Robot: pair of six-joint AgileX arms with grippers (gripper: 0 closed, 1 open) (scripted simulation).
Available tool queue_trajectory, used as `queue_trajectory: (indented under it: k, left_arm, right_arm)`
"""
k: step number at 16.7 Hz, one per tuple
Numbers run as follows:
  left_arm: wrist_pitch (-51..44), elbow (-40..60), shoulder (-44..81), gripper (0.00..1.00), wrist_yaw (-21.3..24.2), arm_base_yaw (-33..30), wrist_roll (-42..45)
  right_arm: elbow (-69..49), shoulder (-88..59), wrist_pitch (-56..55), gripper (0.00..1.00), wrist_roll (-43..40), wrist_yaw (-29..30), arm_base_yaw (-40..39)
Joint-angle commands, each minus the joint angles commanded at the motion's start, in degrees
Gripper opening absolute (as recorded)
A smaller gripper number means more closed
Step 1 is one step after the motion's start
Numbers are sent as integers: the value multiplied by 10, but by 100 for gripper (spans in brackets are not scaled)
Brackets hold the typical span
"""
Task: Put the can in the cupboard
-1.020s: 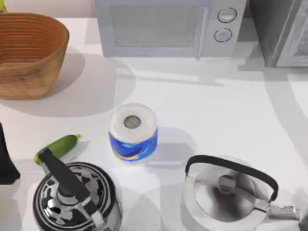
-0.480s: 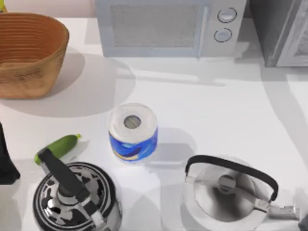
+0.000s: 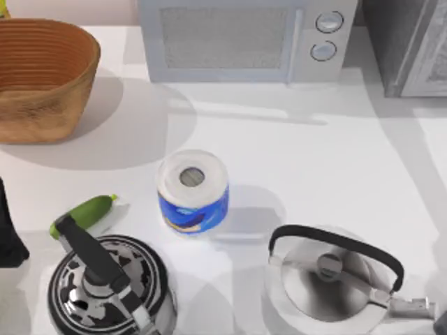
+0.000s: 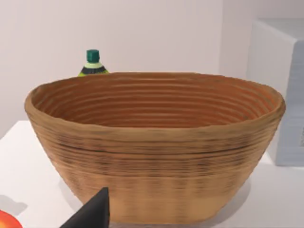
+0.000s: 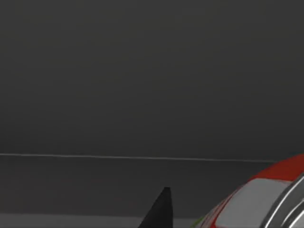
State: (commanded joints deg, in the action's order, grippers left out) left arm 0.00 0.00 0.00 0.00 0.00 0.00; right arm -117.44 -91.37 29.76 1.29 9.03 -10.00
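Two kettles stand at the near edge of the white surface (image 3: 328, 146) in the top view: a black-and-white patterned kettle (image 3: 108, 289) on the left and a silver kettle (image 3: 328, 279) on the right. Between them, farther back, stands a white-and-blue paper roll (image 3: 193, 190), with a green cucumber (image 3: 84, 215) to its left. A wicker basket (image 3: 43, 77) sits at the far left, a microwave (image 3: 244, 38) along the back.

From the left wrist, the basket (image 4: 156, 147) is close, a green-capped bottle (image 4: 93, 64) behind it; whether the left gripper is clenched or released cannot be told.

From the right wrist, the can (image 5: 266, 199) lies against a dark grey interior; whether the right gripper grasps it cannot be told.
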Motion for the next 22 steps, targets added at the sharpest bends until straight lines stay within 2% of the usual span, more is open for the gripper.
queue_trajectory:
  k: [5,8,11,16,22]
  left_arm:
    - [0,0,0,100,0,0,0]
    - [0,0,0,100,0,0,0]
    - [0,0,0,100,0,0,0]
    - [0,0,0,100,0,0,0]
    - [0,0,0,100,0,0,0]
  right_arm:
    - [-250,-162,52,0,-2,-11,23]
    - [-352,-236,75,0,-2,-16,37]
    - [-399,-276,89,0,-2,-20,43]
    - [-403,-279,90,0,-2,-20,44]
    - [-403,-279,90,45,-2,-20,44]
